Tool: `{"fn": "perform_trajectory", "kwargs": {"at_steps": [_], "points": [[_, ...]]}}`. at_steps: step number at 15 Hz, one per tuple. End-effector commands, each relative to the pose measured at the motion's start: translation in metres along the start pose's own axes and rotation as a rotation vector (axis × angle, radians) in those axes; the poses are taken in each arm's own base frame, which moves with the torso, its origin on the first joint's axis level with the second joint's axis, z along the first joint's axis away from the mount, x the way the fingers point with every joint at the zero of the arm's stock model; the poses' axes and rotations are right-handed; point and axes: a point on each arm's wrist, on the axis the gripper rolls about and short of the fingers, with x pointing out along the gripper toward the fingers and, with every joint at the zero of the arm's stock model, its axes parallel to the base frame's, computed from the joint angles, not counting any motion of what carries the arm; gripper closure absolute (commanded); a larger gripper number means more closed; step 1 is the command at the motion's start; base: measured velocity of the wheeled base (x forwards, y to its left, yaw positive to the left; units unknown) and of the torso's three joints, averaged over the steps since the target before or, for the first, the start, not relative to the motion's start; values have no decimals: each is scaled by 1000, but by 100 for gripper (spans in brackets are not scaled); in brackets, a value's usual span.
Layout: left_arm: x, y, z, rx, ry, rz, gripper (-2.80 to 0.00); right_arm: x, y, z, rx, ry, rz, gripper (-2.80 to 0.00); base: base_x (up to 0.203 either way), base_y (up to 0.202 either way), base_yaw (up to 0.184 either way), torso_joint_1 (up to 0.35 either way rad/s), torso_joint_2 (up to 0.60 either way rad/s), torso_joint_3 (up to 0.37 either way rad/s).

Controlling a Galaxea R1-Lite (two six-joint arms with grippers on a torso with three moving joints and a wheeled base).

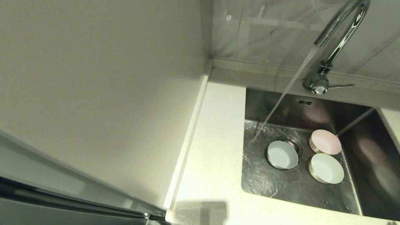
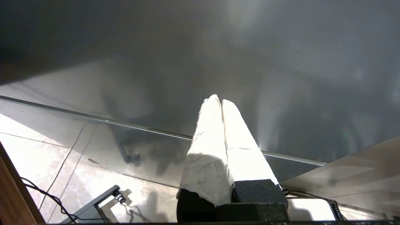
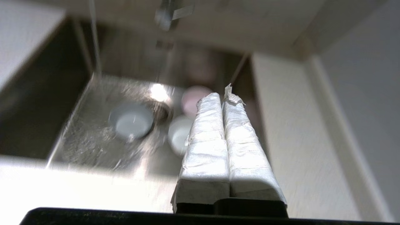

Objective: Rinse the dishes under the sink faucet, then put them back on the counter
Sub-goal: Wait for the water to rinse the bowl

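Note:
Three small bowls lie on the floor of the steel sink: the pale blue bowl by the drain strainer, the pink bowl behind it to the right, the mint-white bowl in front. Water runs from the chrome faucet onto the sink floor left of the blue bowl. My right gripper is shut and empty, above the sink's near right side, with the blue bowl, pink bowl and mint-white bowl beyond its tips. My left gripper is shut, parked low by a cabinet front. Neither arm shows in the head view.
The speckled white counter runs left of and in front of the sink. A plain off-white panel stands at the left. The faucet lever points right. A marbled wall rises behind the low back edge.

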Motion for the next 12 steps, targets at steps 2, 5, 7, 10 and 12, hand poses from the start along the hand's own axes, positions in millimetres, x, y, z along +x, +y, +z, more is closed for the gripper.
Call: {"fn": "perform_trajectory", "kwargs": {"at_steps": [2,5,7,10,12], "points": [[0,0,0,-1,-3,-1,0,-5,3,-38,49,69,23,0,0,0,0,0,0,0],[0,0,0,-1,-3,1,0,5,12,-74,64,139,101,0,0,0,0,0,0,0],[0,0,0,-1,-3,1,0,7,16,-84,100,153,221,0,0,0,0,0,0,0],[0,0,0,-1,-3,1,0,8,18,-91,71,168,256,0,0,0,0,0,0,0],[0,0,0,0,-4,-1,0,8,18,-91,80,169,257,0,0,0,0,0,0,0]]}}
